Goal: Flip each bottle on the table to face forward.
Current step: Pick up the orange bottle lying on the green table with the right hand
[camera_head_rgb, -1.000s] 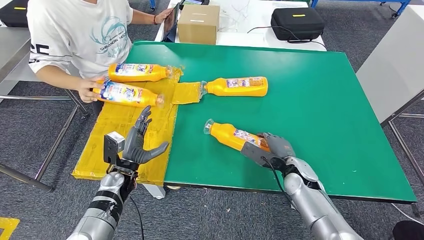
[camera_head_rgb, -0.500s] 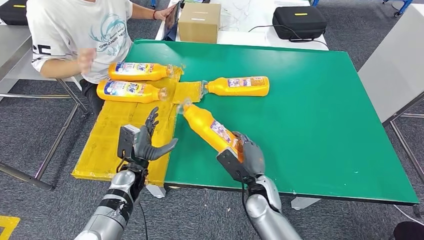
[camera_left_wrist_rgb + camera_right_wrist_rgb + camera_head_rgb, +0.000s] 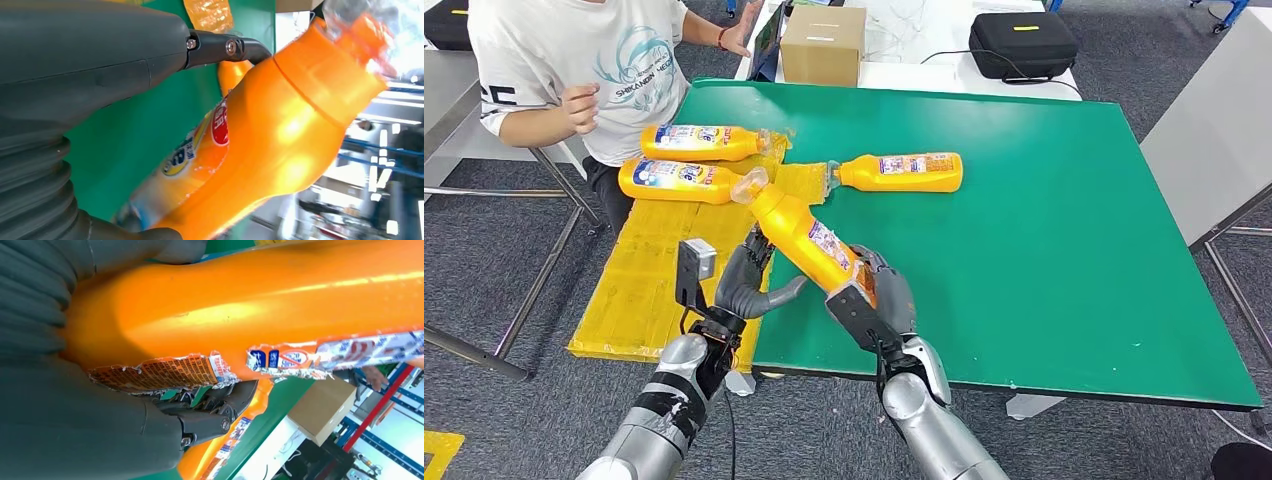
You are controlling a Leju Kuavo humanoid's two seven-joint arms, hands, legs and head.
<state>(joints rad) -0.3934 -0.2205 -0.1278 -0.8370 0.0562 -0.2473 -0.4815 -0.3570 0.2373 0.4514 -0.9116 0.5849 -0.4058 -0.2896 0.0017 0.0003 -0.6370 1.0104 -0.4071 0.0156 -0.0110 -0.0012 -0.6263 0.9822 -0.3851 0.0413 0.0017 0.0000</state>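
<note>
item: orange bottle [image 3: 802,234], gripped at base by right hand [image 3: 876,303], cap raised; left hand [image 3: 742,285] spread, empty beside it; step: mid-flip; next: handover or turn label forward.

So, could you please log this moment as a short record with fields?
held bottle: orange bottle, lifted and tilted, cap end towards the yellow mat
right hand: right hand grips its base
left hand: left hand holds nothing, fingers apart beside the bottle
bottles lying: two on the mat, one on the green table
person: seated at the far left corner
</note>
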